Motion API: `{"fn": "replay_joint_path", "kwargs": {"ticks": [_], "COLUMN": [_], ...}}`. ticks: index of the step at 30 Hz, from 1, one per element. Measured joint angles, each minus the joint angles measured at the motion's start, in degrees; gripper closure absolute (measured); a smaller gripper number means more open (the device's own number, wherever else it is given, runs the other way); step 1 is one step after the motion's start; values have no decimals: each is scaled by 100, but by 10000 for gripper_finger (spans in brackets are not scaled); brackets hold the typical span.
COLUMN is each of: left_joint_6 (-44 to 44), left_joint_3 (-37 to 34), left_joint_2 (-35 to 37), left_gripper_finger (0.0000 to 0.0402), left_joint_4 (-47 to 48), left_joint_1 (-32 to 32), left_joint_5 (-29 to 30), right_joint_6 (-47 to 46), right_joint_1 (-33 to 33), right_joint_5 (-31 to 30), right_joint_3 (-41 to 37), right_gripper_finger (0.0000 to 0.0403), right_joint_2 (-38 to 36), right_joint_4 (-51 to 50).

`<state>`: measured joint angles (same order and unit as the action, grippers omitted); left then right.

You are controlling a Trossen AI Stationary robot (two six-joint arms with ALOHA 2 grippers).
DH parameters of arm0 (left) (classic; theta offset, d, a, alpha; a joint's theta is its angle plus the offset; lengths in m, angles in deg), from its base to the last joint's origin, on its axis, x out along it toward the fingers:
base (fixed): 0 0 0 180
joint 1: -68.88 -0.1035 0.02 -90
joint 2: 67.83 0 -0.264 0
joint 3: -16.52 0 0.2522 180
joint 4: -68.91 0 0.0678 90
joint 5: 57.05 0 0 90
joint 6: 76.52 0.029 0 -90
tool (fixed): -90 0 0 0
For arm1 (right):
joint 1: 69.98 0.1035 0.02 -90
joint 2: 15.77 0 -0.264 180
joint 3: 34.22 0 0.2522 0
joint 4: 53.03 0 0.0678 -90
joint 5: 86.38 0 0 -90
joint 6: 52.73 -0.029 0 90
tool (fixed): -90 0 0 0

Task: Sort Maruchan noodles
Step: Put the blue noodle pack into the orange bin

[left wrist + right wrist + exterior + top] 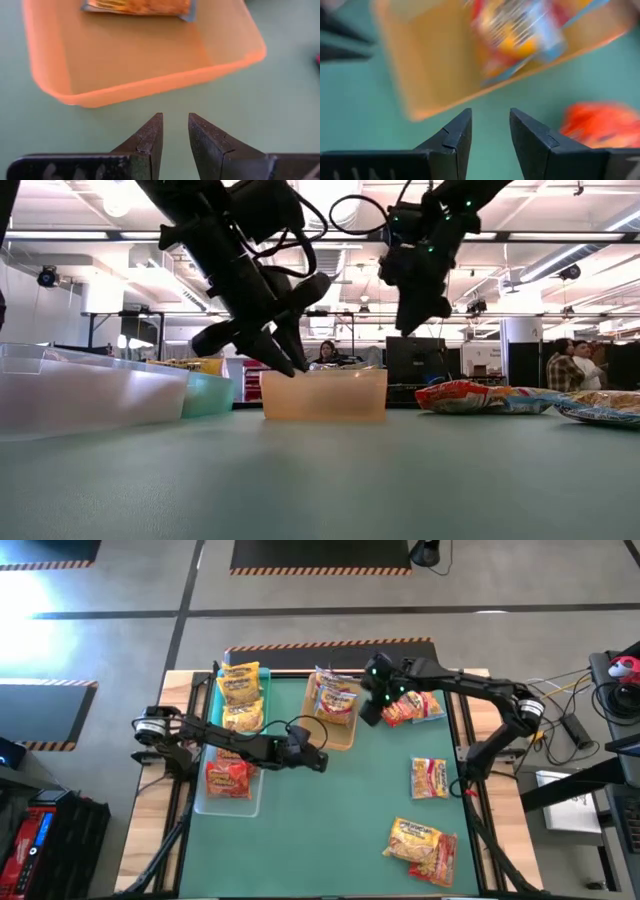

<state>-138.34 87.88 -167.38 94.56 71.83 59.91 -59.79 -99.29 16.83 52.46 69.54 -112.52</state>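
Right gripper [372, 712]: fingers slightly parted, empty, above the green surface [350, 820] beside the tan plastic tray [345, 735]. Nearest loose red-and-orange crinkly noodle packet [410, 708] at its 3 o'clock, long axis 3–9.

Left gripper [318, 761]: farther, fingers narrowly parted, empty.

We see bare desk [340, 830] in front of the left tool [318, 762], nothing lying between it and the tan tray [345, 735] ahead. Beside the right tool [370, 712], that tray flanks one side and a red noodle packet [405, 710] the other.
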Motion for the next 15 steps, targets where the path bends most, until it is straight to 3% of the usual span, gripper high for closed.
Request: {"fn": "replay_joint_path", "kwargs": {"ticks": [11,15], "left_joint_6": [136,138], "left_joint_3": [0,0], "left_joint_2": [0,0], "left_gripper_finger": [327,327], "left_joint_4": [-143,-164], "left_joint_1": [377,550], "left_joint_5": [-103,-103], "right_joint_6": [-1606,-2671], "right_joint_1": [1791,2374], "right_joint_5": [182,-163], "right_joint_3": [-1115,-1562], "right_gripper_finger": [285,291], "right_joint_2": [-453,-742], "right_joint_4": [-70,-166]}}
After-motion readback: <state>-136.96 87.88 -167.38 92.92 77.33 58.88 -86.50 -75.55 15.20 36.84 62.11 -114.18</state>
